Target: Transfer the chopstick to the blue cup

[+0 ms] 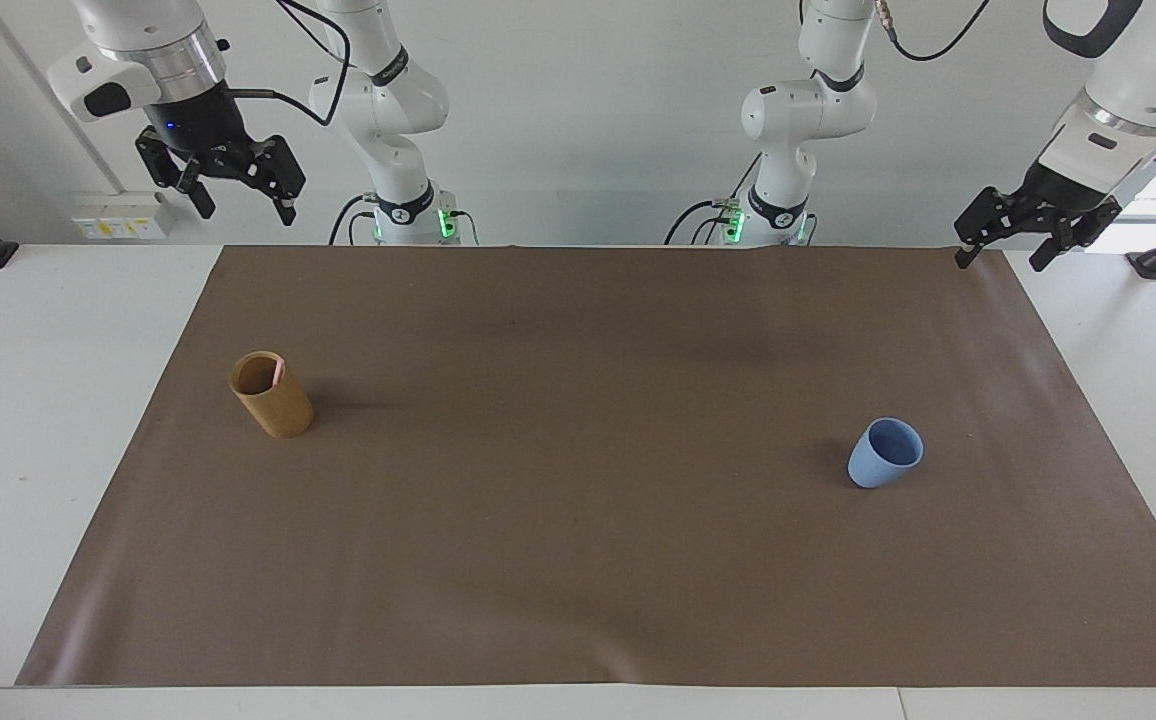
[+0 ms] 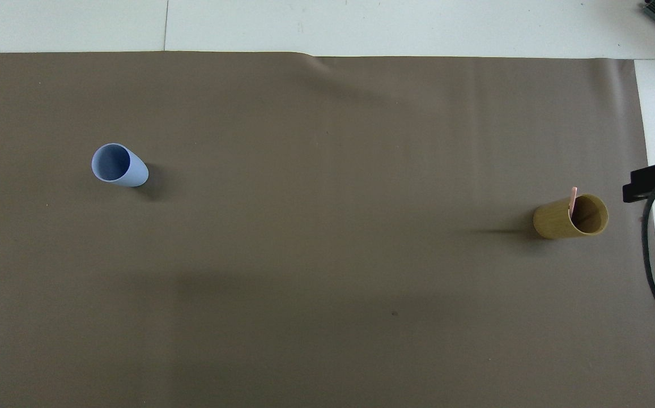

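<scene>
Chopstick (image 1: 279,371) stands in holder (image 1: 272,395), well apart from right gripper (image 1: 238,197).

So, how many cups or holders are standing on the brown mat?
2. The blue cup stands toward the left arm's end of the mat. The tan holder, with the chopstick inside, stands toward the right arm's end. Nothing seems hidden.

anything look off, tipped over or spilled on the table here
Nothing stands out. The blue cup and the tan holder both stand upright on the brown mat, and the chopstick leans inside the holder. One small ripple shows at the mat's edge farthest from the robots.
</scene>
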You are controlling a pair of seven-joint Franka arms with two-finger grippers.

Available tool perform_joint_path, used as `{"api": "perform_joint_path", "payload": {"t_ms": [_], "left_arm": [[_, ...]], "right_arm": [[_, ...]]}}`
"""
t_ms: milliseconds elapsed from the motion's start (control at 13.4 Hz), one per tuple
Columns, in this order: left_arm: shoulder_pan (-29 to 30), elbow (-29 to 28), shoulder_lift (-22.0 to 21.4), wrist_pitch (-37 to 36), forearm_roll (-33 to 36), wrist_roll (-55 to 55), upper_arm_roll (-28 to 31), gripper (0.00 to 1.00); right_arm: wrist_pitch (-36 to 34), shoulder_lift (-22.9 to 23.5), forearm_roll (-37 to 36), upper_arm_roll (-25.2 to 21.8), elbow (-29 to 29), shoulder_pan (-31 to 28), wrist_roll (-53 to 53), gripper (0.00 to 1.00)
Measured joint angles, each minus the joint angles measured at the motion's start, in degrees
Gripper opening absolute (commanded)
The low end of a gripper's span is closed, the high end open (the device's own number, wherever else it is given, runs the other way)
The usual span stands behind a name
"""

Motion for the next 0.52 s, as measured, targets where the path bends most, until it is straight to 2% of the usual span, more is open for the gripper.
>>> {"api": "perform_joint_path", "payload": {"t_ms": [298,521], "left_arm": [[2.86,-2.83,0.01,2.09,0.04,-0.42,0.15,1.0],[5.36,-10.59,0.71,13.48,-0.02,-1.92,0.26,1.0]], "right_arm": [[0.0,0.0,0.0,0.0,0.0,0.0,0.0,1.0],[0.0,0.0,0.0,0.0,0.0,0.0,0.0,1.0]]}}
